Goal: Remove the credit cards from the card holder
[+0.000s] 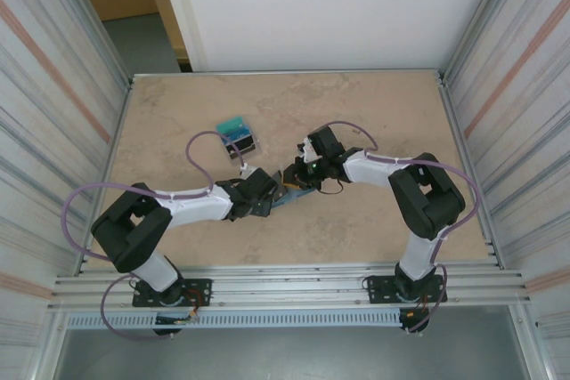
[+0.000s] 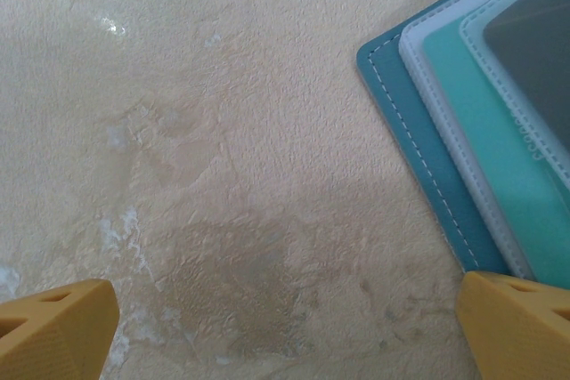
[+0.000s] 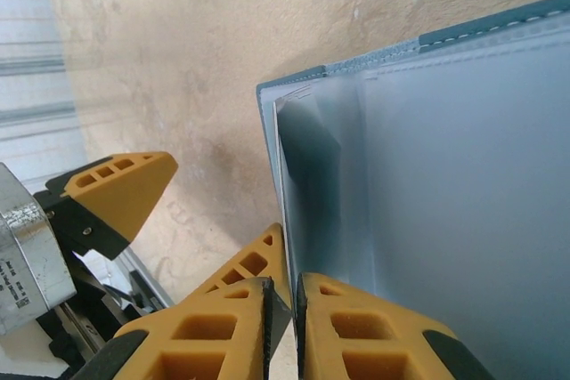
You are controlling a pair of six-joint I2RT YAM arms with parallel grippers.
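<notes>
left gripper (image 2: 285, 327) wide open by card holder (image 2: 419, 140), right gripper (image 3: 283, 287) pinching its edge, credit card (image 3: 307, 175) inside

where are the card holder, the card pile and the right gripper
card holder (image 2: 410, 131), left wrist view, stitched outer edge
card pile (image 1: 234, 127), top view, teal top card
right gripper (image 3: 285, 280), right wrist view, between its fingertips

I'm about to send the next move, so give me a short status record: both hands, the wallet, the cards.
left hand: open wide, low over the table, one finger by the wallet's corner
right hand: shut on the thin edge of a wallet panel, which seems held up
wallet: open, one panel flat on the table
cards inside: a teal card and a dark card in the flat panel's slots
cards out: small pile on the table, beyond and left of the wallet, apart from it
</notes>
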